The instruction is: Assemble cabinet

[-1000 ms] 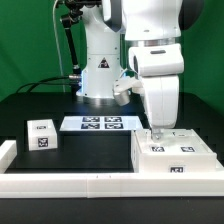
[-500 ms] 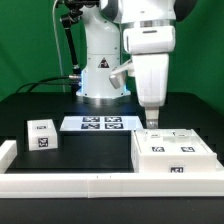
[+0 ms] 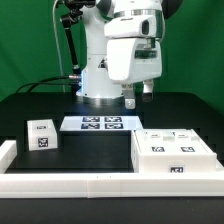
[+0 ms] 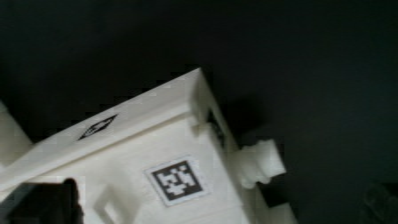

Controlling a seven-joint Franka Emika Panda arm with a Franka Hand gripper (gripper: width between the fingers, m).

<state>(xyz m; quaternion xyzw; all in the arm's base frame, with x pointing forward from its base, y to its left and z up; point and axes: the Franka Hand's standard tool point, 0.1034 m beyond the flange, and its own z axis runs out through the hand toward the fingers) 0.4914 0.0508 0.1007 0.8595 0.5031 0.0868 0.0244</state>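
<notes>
Risen now, end effector hangs clear — cabinet lies below.

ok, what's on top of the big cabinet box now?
Code tags and small white raised pieces show on top of the cabinet box. The claw hangs higher up, clear of it. The box's inside is covered.

Open table lies between small block and cabinet shell.

Arm held upright, hand hanging high, fingers pointing down, gap between them unclear
</notes>
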